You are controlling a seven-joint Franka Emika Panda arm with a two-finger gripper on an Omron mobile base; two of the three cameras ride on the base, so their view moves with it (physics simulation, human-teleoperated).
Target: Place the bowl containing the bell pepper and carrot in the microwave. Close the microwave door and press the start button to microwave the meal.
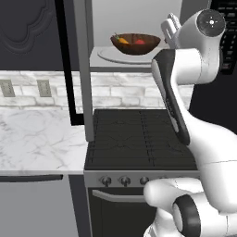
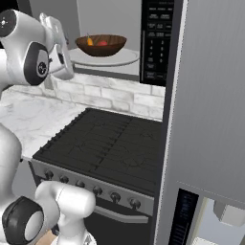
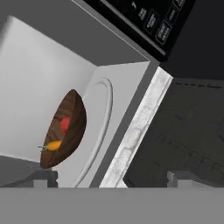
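Inside the grey-framed microwave point(image 1: 139, 51): dark brown wood-grain bowl point(image 1: 135, 44) on the pale turntable plate point(image 2: 125, 57), holding red pepper piece point(image 3: 65, 124) and orange carrot point(image 3: 54, 145); my pincer point(image 3: 112, 177) spread, empty, just outside; grey-framed door point(image 1: 83, 69) unclosed, start unpressed.

The white Franka arm with dark joints point(image 1: 185, 102) rises from its base, bends at the elbow and reaches up and forward. Its two-finger gripper point(image 3: 111, 177) stands wide apart at the tips, holding nothing, the hand rolled sideways.
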